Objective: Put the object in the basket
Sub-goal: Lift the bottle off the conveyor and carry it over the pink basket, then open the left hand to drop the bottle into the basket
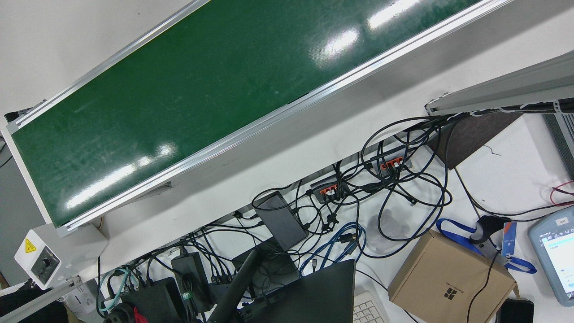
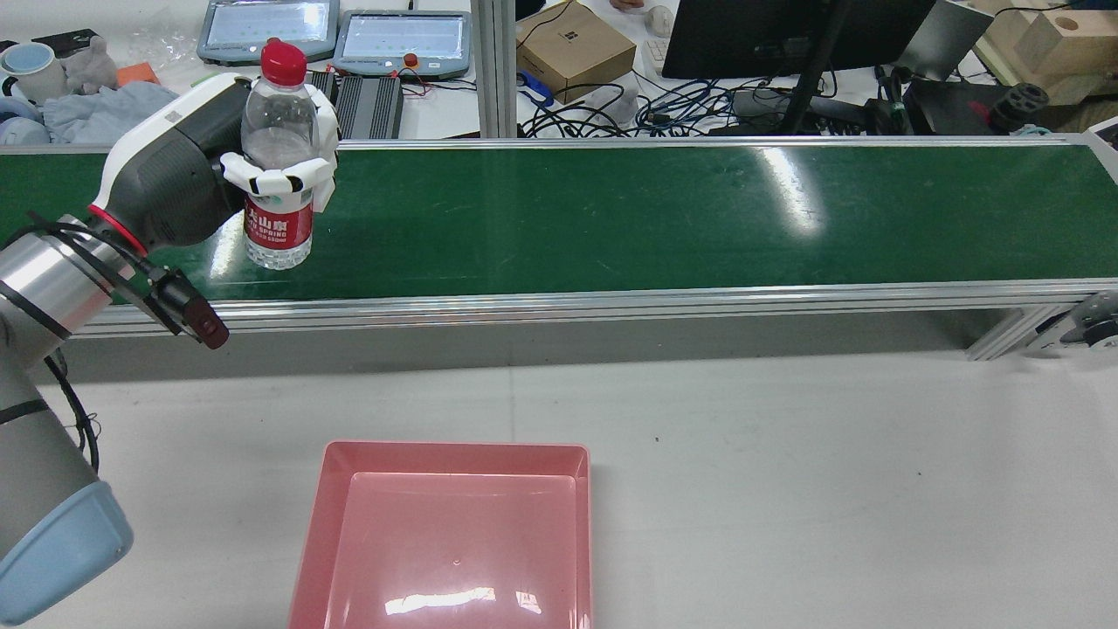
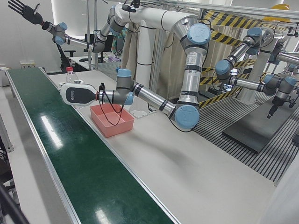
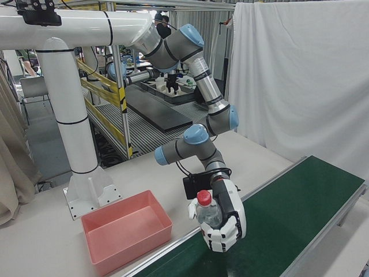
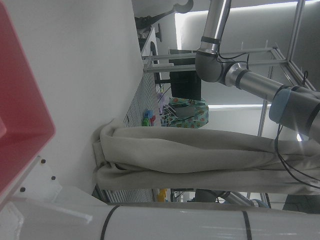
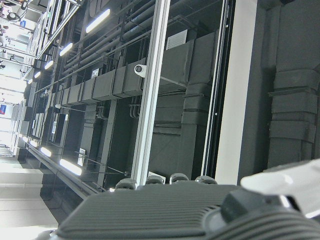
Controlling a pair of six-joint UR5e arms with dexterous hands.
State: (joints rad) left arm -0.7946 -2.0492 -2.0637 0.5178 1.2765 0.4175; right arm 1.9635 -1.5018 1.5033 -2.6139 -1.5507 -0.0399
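A clear water bottle with a red cap and red label stands upright at the left end of the green conveyor belt. My left hand is shut around its middle, white fingers wrapped over the front. I cannot tell whether its base touches the belt. Hand and bottle also show in the right-front view. The pink basket sits empty on the white table, nearer than the belt and to the right of the hand. My right hand is raised high, fingers spread, holding nothing.
The belt's aluminium rail runs between the bottle and the basket. Beyond the belt are pendants, a cardboard box, a monitor and cables. The white gantry post stands behind the basket.
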